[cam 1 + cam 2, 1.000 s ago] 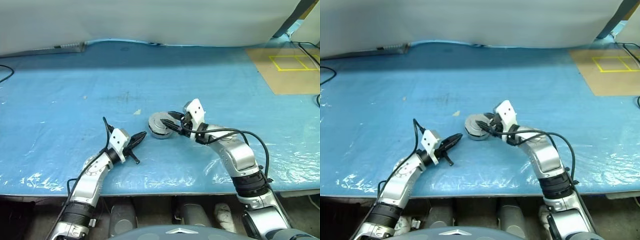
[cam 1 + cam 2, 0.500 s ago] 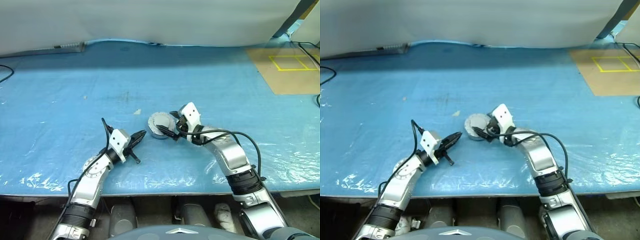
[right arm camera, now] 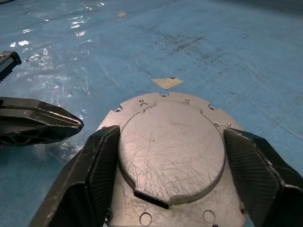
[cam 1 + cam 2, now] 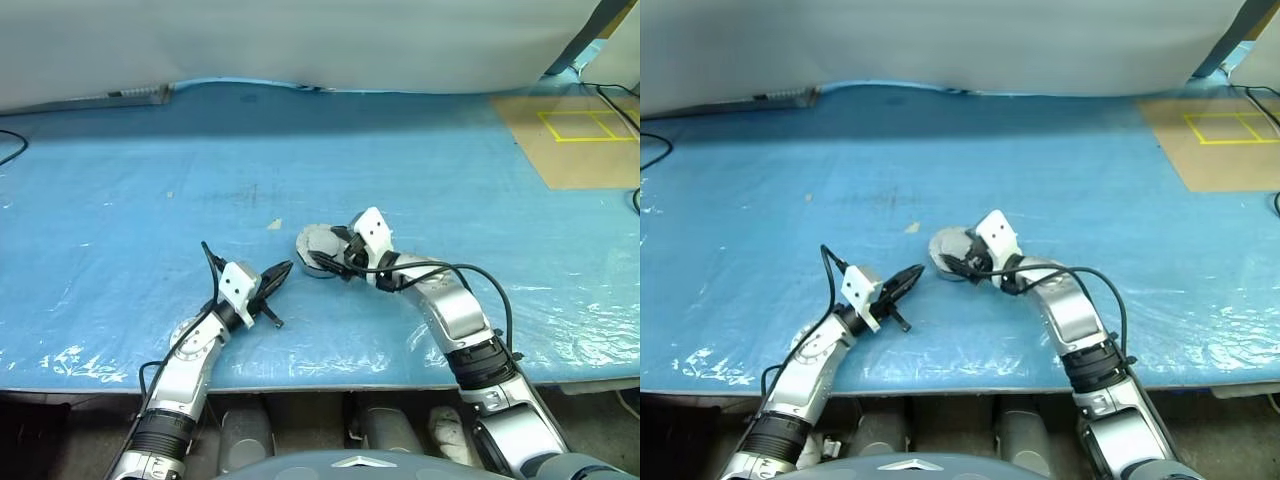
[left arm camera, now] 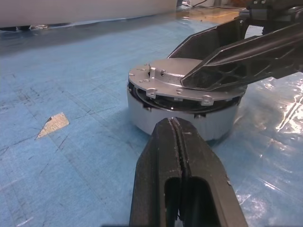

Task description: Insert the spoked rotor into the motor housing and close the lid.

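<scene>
Now the right gripper [image 3: 173, 175], having sunk, is straddling the toothed silver lid [image 3: 171, 142] atop the round motor housing [image 5: 182, 116] mid-table, fingers apart; left gripper [image 4: 274, 277] is waiting beside, fingers together.

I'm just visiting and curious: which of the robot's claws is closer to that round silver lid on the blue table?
The right. The right claw is over the lid, one finger on each side. The left claw, shut, sits on the table short of it, tips pointing at it.
</scene>
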`<control>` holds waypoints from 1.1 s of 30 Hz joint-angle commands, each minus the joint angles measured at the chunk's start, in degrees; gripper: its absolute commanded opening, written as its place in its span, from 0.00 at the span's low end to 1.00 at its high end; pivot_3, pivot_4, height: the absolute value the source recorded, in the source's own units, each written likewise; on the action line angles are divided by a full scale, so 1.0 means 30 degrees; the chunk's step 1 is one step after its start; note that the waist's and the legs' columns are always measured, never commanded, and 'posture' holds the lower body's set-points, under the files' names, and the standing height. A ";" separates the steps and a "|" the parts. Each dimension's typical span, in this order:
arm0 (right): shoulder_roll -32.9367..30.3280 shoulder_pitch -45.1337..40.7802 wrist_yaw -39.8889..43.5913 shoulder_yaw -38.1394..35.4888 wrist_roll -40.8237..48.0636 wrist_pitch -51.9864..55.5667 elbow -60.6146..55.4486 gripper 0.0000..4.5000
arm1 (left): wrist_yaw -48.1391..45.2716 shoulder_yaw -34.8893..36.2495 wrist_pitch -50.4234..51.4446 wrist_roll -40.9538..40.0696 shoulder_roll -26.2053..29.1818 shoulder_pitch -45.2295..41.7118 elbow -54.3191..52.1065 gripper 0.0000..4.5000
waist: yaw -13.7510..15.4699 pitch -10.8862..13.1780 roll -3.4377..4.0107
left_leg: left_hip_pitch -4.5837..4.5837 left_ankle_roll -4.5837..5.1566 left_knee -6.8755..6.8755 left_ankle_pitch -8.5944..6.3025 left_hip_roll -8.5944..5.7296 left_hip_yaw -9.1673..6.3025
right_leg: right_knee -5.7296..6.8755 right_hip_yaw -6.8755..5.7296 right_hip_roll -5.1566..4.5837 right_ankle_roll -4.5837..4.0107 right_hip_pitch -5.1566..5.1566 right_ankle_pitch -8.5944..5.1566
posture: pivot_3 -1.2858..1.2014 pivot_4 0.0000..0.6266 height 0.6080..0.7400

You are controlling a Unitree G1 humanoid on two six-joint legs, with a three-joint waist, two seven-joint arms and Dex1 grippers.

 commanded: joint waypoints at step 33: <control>0.0199 -0.0418 -0.1486 0.1334 -0.2480 0.1659 0.0283 0.65 | 0.1019 0.0473 0.2456 -0.0272 0.0183 -0.1125 -0.0203 0.00 | -0.0013 -0.0008 -0.0001 | 0.0092 0.0000 0.0004 -0.0001 -0.0002 0.0001 | 0.0015 0.0016 0.0000 0.0003 0.0071 0.0000 | 0.52 0.24 1.00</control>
